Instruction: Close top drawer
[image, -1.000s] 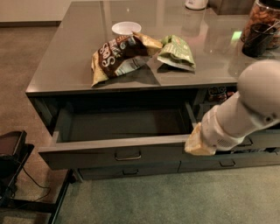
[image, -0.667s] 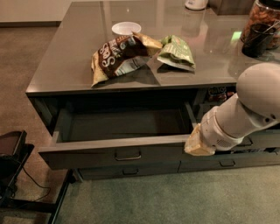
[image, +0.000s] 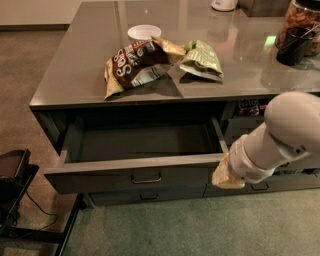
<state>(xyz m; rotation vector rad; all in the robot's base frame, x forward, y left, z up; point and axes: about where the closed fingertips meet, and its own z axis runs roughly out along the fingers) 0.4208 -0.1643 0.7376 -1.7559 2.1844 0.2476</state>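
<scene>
The top drawer (image: 135, 180) is pulled out wide from under the grey counter. Its flat dark grey front carries a small metal loop handle (image: 146, 177) at its middle, and its grey box interior (image: 145, 142) is bare. My gripper (image: 225, 176) sits at the right end of the drawer front, against its outer face, at the end of the white arm (image: 280, 137) that comes in from the right. The fingertips show below the arm's wrist.
On the counter top (image: 75, 75) lie a brown chip bag (image: 137, 62), a green chip bag (image: 202, 60) and a white bowl (image: 144, 32). A dark cup (image: 295, 45) stands at the right. Lower drawer fronts (image: 150, 196) sit below. A black stand (image: 15, 190) is at the left on the carpet.
</scene>
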